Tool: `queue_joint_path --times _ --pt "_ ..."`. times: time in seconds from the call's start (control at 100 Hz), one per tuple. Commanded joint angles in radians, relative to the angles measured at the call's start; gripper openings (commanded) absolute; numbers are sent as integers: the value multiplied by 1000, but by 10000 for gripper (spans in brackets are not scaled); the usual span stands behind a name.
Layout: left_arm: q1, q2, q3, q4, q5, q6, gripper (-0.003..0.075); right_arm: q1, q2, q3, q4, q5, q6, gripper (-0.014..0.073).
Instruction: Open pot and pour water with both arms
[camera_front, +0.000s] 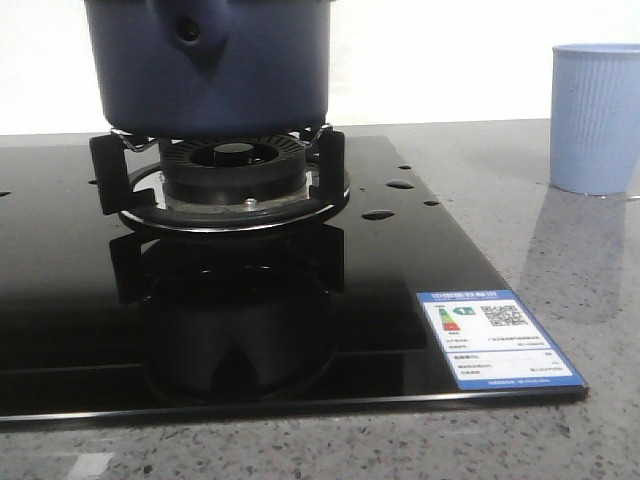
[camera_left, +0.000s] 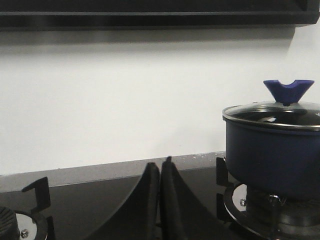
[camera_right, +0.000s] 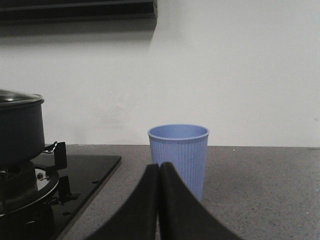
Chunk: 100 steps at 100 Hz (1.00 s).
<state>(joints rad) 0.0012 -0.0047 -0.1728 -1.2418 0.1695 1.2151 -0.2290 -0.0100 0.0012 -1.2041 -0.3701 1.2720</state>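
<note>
The dark navy-blue pot stands on the burner grate of the black glass hob. In the left wrist view the pot carries a glass lid with a blue knob. It also shows in the right wrist view. My left gripper is shut and empty, low over the hob, to the left of the pot. My right gripper is shut and empty, just in front of the pale blue ribbed cup. The cup also shows in the front view. Small glossy drops of water lie on the hob. Neither gripper shows in the front view.
A second burner sits at the hob's left. A white and blue energy label is stuck on the hob's front right corner. The grey speckled counter runs to the right. A white wall and a dark hood stand behind.
</note>
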Motion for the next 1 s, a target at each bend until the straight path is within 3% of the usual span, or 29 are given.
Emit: queue_joint_path --times 0.0,0.79,0.92,0.99 --pt "2 -15 -15 -25 -33 -11 -20 -2 6 -13 12 -55 6 -49" --pt "2 -15 -6 -23 -26 -11 -20 -2 6 -10 12 -74 6 -49" --pt "2 -15 7 20 -33 -13 -20 -2 6 -10 12 -74 6 -49" --pt "2 -15 16 200 -31 -167 -20 -2 6 -10 12 -74 6 -49"
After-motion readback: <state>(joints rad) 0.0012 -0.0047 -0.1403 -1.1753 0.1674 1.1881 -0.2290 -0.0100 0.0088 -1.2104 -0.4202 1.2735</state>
